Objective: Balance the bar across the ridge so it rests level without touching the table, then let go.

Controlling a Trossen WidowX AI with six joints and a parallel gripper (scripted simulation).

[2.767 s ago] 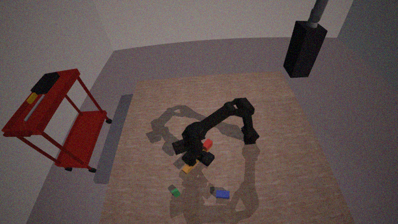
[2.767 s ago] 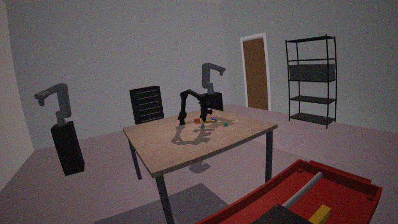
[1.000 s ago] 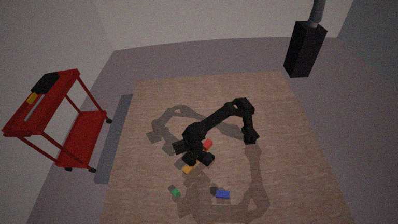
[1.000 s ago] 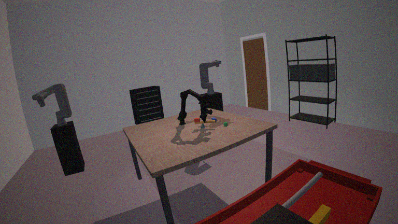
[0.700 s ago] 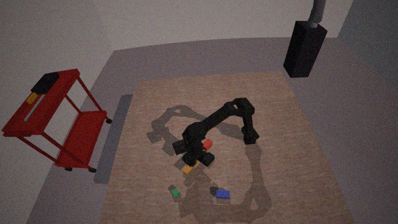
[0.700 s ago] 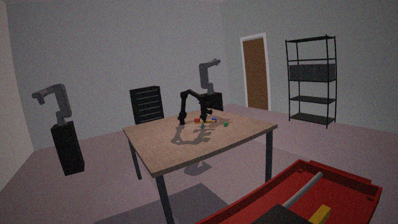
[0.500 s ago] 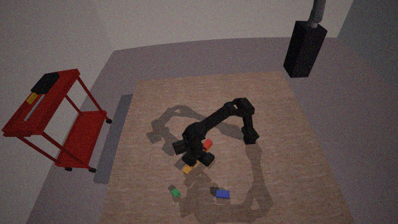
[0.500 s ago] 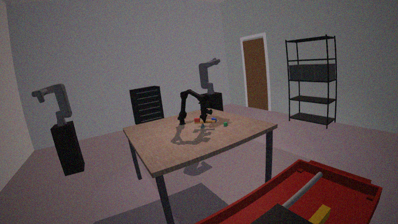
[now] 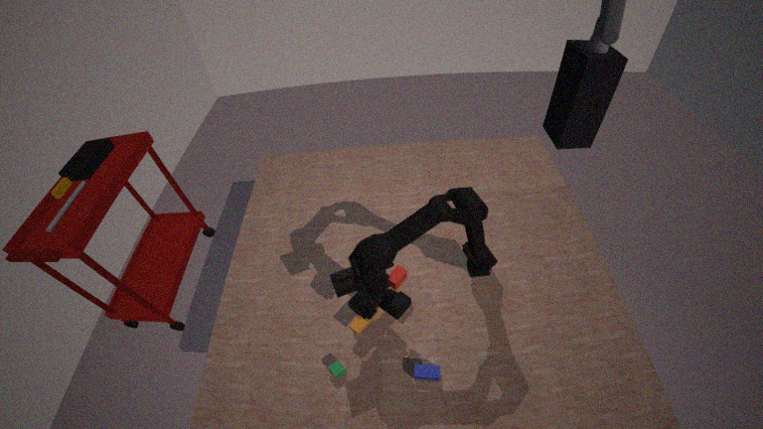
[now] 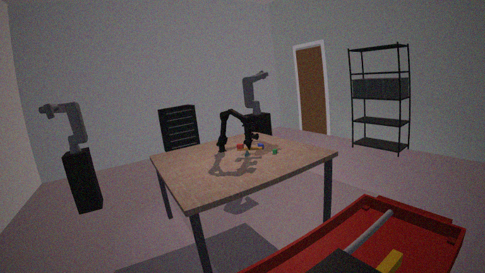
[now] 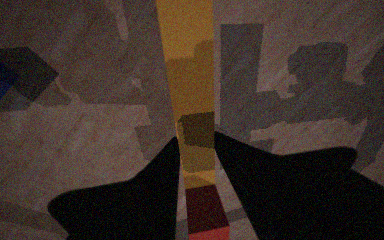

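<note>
From the top, rightward past the green block (image 9: 337, 368) (image 10: 274, 151), the orange bar (image 9: 359, 324) (image 10: 256, 148) (image 11: 189, 30) sits clamped in the tool (image 9: 368, 307) (image 10: 249, 148) (image 11: 195, 138), reaching toward the red block (image 9: 398, 274) (image 10: 240, 146) (image 11: 209, 234), and wants centring and levelling before a slow, even release.
</note>
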